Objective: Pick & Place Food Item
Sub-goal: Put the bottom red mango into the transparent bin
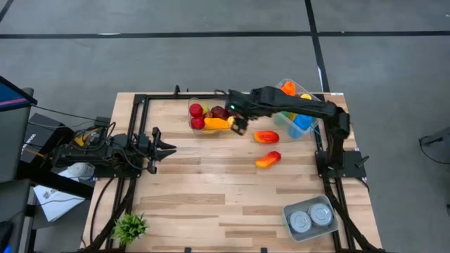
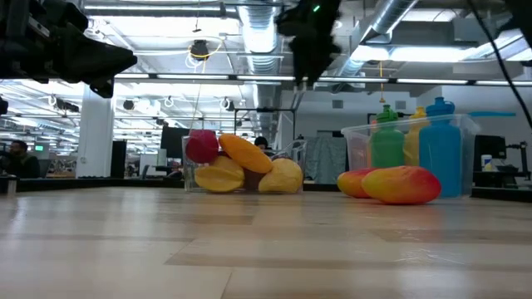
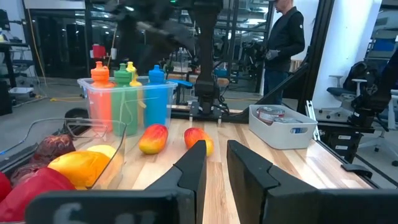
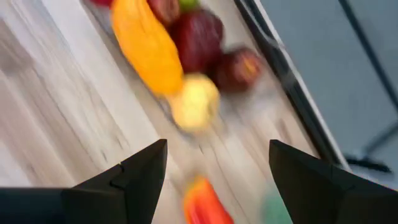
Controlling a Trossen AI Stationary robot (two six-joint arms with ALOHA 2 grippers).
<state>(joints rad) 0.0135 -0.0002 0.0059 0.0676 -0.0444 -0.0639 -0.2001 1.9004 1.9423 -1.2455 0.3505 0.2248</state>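
Looking across my table from the near edge, I see first the small green plant (image 1: 131, 226) at the front left corner and the grey tray (image 1: 311, 218) with two round tins at the front right. Further in, the left gripper (image 1: 166, 149) waits high over the left side of the table; its fingers stand nearly together with only a narrow gap, and they hold nothing. In the middle, two red-orange mangoes (image 1: 268, 159) lie bare on the wood, one a little behind the other. Behind them, the right gripper (image 1: 240, 125) hangs above the table, just beside the right end of the clear food bin (image 1: 194, 117). Its fingers (image 4: 138, 173) are spread wide and empty. The long orange fruit (image 1: 219, 123) lies in the bin on top of the other fruits, just beside the pincer, not between its fingers. Red apples (image 1: 196, 110) and dark fruits are around it. At the far right stands the clear box (image 1: 310, 125) with coloured bottles.
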